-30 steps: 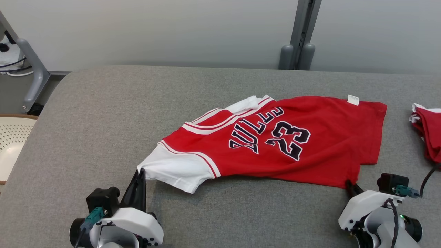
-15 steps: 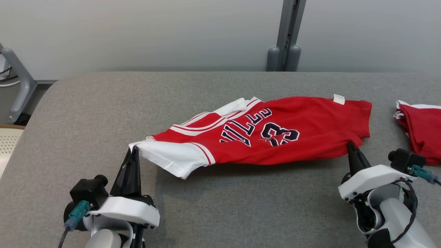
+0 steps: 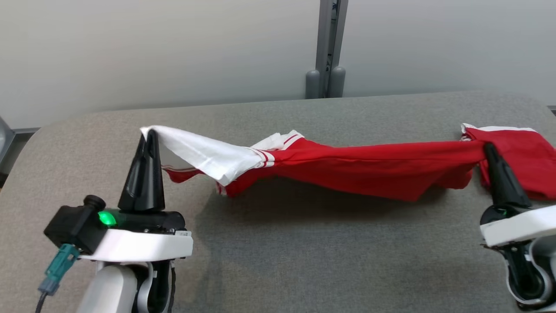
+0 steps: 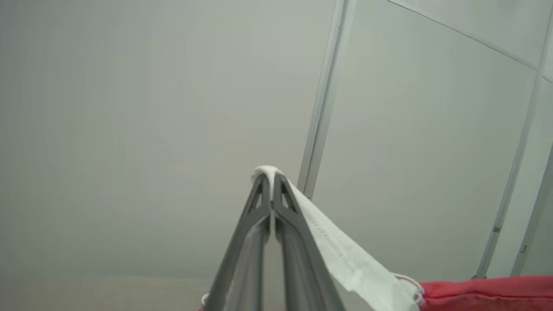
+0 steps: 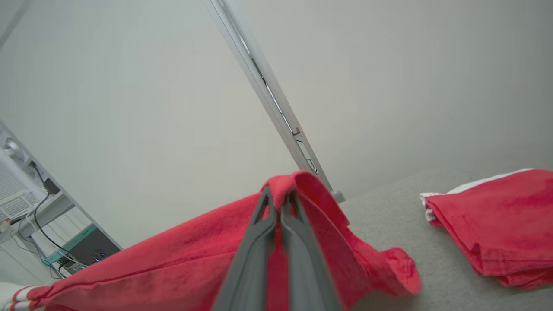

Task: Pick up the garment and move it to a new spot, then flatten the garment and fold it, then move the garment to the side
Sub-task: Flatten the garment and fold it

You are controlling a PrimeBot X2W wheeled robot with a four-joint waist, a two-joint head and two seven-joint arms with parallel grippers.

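The garment (image 3: 356, 167), a red jersey with white sleeves, hangs stretched in the air between my two grippers above the grey table (image 3: 278, 256). My left gripper (image 3: 147, 134) is shut on the white sleeve corner (image 4: 265, 172) at the left; its own view shows the gripper (image 4: 272, 179) pinching the cloth. My right gripper (image 3: 488, 148) is shut on the red hem at the right. In the right wrist view the red cloth (image 5: 173, 255) folds over the tips of the gripper (image 5: 278, 196). The jersey's middle sags and its print is hidden.
A second red and white garment (image 3: 521, 152) lies folded at the table's right edge, just behind my right gripper, also seen as a red pile (image 5: 501, 229). A grey post (image 3: 325, 43) stands against the wall behind the table. Open grey surface lies under the jersey.
Both grippers have lifted the jersey off the table and pulled it taut; it was lying flat a second ago. The right gripper closed on the hem. The head camera has also shifted.
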